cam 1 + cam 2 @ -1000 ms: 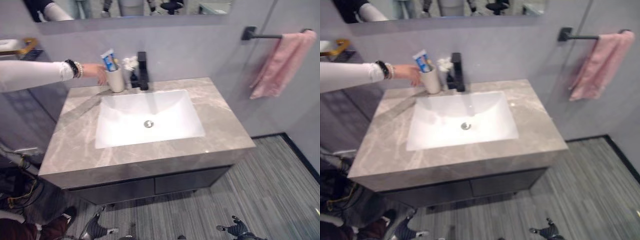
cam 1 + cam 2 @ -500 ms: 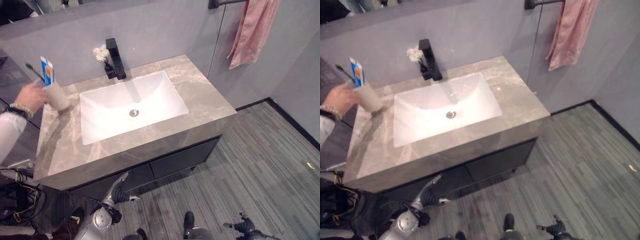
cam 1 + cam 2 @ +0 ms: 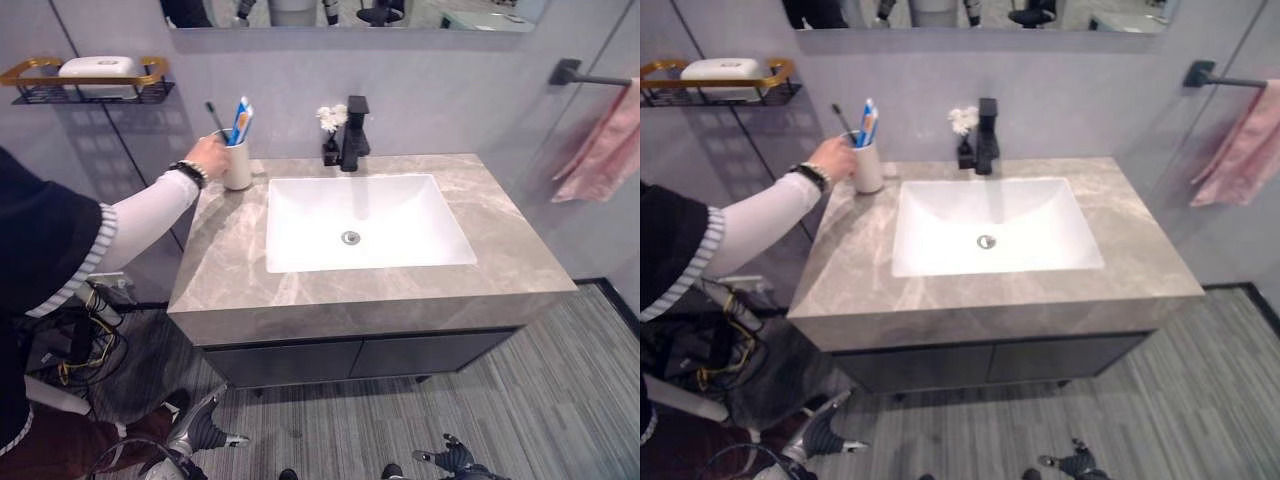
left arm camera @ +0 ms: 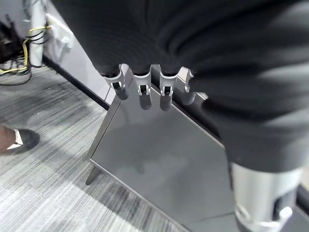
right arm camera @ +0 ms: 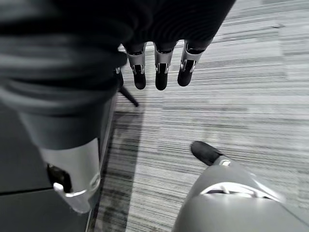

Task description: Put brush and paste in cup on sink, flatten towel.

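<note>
A white cup [image 3: 237, 165] stands on the grey marble counter [image 3: 230, 272] at its back left corner. A blue toothpaste tube [image 3: 241, 120] and a dark toothbrush [image 3: 213, 114] stick up out of it. A person's hand [image 3: 207, 155] in a white sleeve holds the cup from the left. The pink towel [image 3: 605, 155] hangs bunched on a black bar [image 3: 575, 73] on the right wall. My left hand [image 3: 200, 432] hangs low in front of the cabinet, its fingers [image 4: 145, 94] relaxed and empty. My right hand [image 3: 450, 460] hangs low over the floor with loose, empty fingers [image 5: 161, 72].
The white basin [image 3: 400, 215] sits in the middle of the counter, with a black faucet [image 3: 352, 130] and a small white flower [image 3: 327, 118] behind it. A gold wall shelf [image 3: 90, 85] carries a white dish. The dark cabinet [image 4: 159, 159] is close before my left hand.
The camera has swung, so the whole scene has shifted. The person has moved the cup from beside the faucet to the counter's back left. Both my hands stay low.
</note>
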Controlling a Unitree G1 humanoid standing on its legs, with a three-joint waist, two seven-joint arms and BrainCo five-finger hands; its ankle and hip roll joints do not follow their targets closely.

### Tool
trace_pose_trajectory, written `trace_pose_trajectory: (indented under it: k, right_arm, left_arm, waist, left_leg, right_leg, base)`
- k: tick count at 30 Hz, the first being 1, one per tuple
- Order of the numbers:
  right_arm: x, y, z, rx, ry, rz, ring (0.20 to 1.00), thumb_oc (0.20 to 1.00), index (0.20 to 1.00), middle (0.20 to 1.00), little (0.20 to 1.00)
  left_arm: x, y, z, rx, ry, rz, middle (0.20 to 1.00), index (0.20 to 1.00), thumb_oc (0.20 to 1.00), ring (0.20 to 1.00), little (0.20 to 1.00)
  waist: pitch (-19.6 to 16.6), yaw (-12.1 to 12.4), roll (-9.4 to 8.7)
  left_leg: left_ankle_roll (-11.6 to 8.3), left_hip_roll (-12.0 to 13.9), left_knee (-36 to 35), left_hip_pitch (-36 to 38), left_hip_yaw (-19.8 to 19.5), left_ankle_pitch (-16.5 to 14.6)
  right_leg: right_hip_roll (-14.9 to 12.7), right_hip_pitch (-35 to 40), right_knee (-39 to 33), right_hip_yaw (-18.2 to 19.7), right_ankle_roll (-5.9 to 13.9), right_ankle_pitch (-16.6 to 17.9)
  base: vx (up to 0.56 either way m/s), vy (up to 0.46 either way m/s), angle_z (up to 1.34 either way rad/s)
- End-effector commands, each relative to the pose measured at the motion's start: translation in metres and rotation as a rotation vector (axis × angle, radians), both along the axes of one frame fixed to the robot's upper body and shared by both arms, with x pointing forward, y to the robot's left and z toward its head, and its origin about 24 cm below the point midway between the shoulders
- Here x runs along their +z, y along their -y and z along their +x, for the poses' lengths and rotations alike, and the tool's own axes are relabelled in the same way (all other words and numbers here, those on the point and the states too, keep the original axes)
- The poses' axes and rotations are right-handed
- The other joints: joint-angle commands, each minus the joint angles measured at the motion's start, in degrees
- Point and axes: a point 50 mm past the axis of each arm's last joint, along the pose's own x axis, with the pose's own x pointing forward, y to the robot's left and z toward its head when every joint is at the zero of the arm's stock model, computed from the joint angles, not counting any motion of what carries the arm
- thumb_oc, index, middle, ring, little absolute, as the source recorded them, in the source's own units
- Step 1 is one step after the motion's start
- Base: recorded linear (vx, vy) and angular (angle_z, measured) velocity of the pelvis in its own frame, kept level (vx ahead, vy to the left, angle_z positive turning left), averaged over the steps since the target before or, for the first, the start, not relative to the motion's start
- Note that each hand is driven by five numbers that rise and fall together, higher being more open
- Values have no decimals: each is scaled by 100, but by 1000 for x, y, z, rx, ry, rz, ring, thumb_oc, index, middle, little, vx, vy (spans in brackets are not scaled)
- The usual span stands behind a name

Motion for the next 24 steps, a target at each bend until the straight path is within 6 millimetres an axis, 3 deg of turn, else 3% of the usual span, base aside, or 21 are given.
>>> trace_pose_trajectory:
  k: [1,4,16,24]
  right_arm:
    - [5,5,14,-6,45,-7,1000,1000,1000,1000,1000]
    - [5,3,12,30,42,-8,1000,1000,1000,1000,1000]
    - [2,15,-8,-38,3,-24,1000,1000,1000,1000,1000]
    - [-1,14,-16,-40,-30,-23,1000,1000,1000,1000,1000]
  left_arm:
    - [18,0,13,9,109,-28,1000,1000,1000,1000,1000]
    - [17,3,16,-16,103,-18,1000,1000,1000,1000,1000]
    - [17,10,20,-56,98,-29,1000,1000,1000,1000,1000]
    - [17,10,24,-49,107,-22,1000,1000,1000,1000,1000]
  waist:
    - [125,-29,32]
    - [23,-39,-65]
    - [-16,-276,-84]
    - [8,-201,-118]
  left_leg:
    - [-83,-173,100,205,288,-372]
    - [-10,-245,225,174,326,-452]
    - [26,-242,90,299,688,-463]
    - [99,-326,72,301,665,-496]
  right_leg:
    - [344,-249,-174,13,-178,247]
    - [334,-115,-327,47,-154,301]
    - [348,-197,-499,401,-42,556]
    - [240,-229,-438,422,62,704]
  base:
    - [-2,-3,24]
    - [-1,-8,-8]
    - [-10,0,-22]
    - [-4,41,-16]
